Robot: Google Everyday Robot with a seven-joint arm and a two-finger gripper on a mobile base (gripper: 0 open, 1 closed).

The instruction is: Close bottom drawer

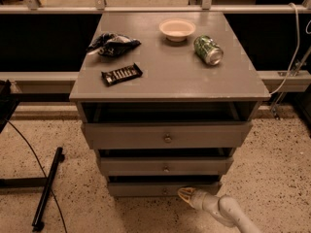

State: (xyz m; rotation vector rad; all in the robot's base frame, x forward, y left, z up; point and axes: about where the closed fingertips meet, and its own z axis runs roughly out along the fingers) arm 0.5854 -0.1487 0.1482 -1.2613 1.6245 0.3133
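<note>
The bottom drawer (146, 189) is the lowest, narrowest grey-brown front of the three-drawer cabinet. It stands a little out from the cabinet, with a thin dark gap above its front. My gripper (183, 194) comes in from the lower right on a white arm. Its yellowish tip rests against the right part of the bottom drawer's front, near floor level.
The mid drawer (165, 166) and the top drawer (167, 136) also stand out. On the cabinet top (170, 76) lie a bowl (177, 29), a green can (208, 50), a dark snack bag (112, 43) and a chocolate bar (122, 74). A black stand (47, 188) lies on the floor at left.
</note>
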